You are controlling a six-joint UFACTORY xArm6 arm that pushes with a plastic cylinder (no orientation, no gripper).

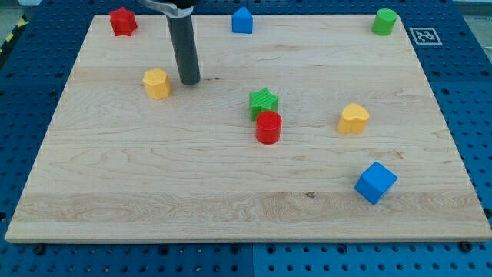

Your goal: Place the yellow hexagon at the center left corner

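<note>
The yellow hexagon (pixel 156 83) sits on the wooden board (pixel 154 177) in the upper left part of the view. My tip (pixel 190 81) rests on the board just to the right of the yellow hexagon, a small gap apart from it. The dark rod rises from the tip toward the view's top.
A red block (pixel 122 21) sits at the top left, a blue house-shaped block (pixel 242 20) at the top middle, a green cylinder (pixel 384 21) at the top right. A green star (pixel 264 101) touches a red cylinder (pixel 269 127) at the centre. A yellow heart (pixel 353 118) and a blue cube (pixel 376 182) lie to the right.
</note>
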